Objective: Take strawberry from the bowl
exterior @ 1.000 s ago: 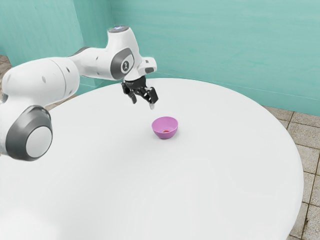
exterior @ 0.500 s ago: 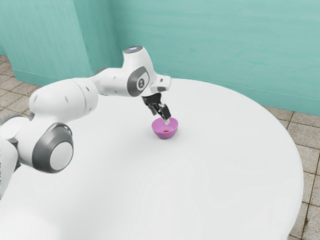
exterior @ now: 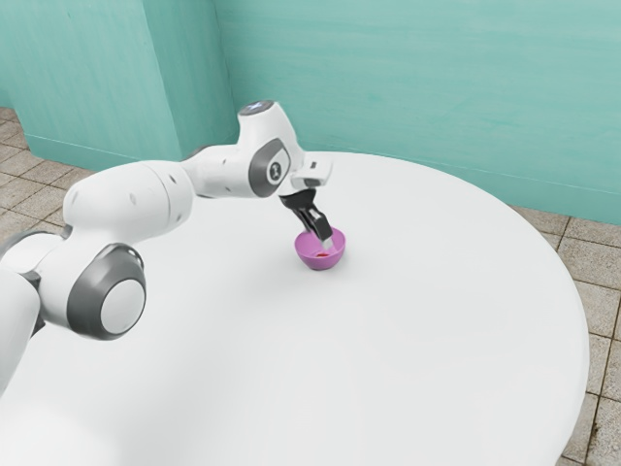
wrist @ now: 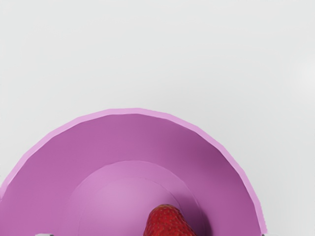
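A: Here we are in the exterior view, and the white arm (exterior: 131, 204) reaches out from the exterior view's left over the pale surface (exterior: 417, 320), the teal wall (exterior: 437, 97) on the far side. The jaws are tilted and dipping into the pink bowl (exterior: 318, 263)!

B: And the prize?

A: The strawberry (exterior: 323, 255) sits down inside the bowl, a fleck of red peeking over the near rim, right by the jaws. Contact? I can't tell from this side.

B: Over to the wrist view! What a look: the strawberry lies on the bowl's floor, off the middle, with the curved side just beside it. And the jaws?

A: Wide! Their tips edge in on either side of the berry, well apart, nothing clasped between them.

B: So how does it play?

A: Light fruit, I'd say, softish and easily bruised, its seeded skin giving some grip. That tapering end, though, could squirt out of a careless pinch.

B: Where do you take it?

A: Round the fat middle, one pad on each flank, low enough to get past the widest part. A gentle squeeze, then straight up.

B: And the danger?

A: That bowl side! Catch it on the way in and the whole bowl could skid. Centre on the berry first, then close.
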`<state>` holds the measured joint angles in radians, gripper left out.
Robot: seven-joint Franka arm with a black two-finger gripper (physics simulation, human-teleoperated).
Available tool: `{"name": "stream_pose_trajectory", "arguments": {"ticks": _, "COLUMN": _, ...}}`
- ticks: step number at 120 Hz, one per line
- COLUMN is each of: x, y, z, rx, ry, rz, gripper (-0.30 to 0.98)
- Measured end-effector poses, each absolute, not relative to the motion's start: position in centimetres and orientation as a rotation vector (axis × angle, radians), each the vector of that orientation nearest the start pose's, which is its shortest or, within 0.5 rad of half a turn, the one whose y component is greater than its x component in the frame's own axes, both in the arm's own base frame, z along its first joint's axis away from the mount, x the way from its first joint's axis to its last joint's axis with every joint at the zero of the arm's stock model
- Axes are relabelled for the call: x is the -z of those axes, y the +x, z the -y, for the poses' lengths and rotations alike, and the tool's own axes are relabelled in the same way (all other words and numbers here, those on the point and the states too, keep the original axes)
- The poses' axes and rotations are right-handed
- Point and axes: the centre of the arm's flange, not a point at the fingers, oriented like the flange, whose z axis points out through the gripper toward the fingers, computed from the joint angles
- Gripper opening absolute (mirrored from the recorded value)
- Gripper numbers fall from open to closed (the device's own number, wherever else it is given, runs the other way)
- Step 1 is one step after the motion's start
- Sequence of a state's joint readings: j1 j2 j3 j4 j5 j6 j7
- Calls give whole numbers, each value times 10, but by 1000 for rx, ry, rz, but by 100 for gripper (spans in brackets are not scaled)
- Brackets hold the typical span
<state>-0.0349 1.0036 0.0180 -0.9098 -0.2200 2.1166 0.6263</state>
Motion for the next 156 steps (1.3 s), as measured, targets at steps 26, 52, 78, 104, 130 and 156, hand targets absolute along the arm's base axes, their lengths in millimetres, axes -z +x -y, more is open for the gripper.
{"name": "stream_pose_trajectory", "arguments": {"ticks": 26, "x": -285, "y": 808, "z": 26, "rx": 410, "ry": -3135, "rz": -837, "gripper": 52}}
{"name": "stream_pose_trajectory", "arguments": {"ticks": 52, "x": -277, "y": 807, "z": 26, "rx": 404, "ry": -3165, "rz": -783, "gripper": 52}}
{"name": "stream_pose_trajectory", "arguments": {"ticks": 78, "x": -267, "y": 805, "z": 26, "rx": 386, "ry": -3191, "rz": -736, "gripper": 51}}
{"name": "stream_pose_trajectory", "arguments": {"ticks": 104, "x": -260, "y": 805, "z": 26, "rx": 377, "ry": -3203, "rz": -706, "gripper": 42}}
{"name": "stream_pose_trajectory", "arguments": {"ticks": 130, "x": -256, "y": 806, "z": 28, "rx": 394, "ry": -3205, "rz": -687, "gripper": 30}}
{"name": "stream_pose_trajectory", "arguments": {"ticks": 156, "x": -256, "y": 807, "z": 28, "rx": 407, "ry": -3203, "rz": -676, "gripper": 24}}
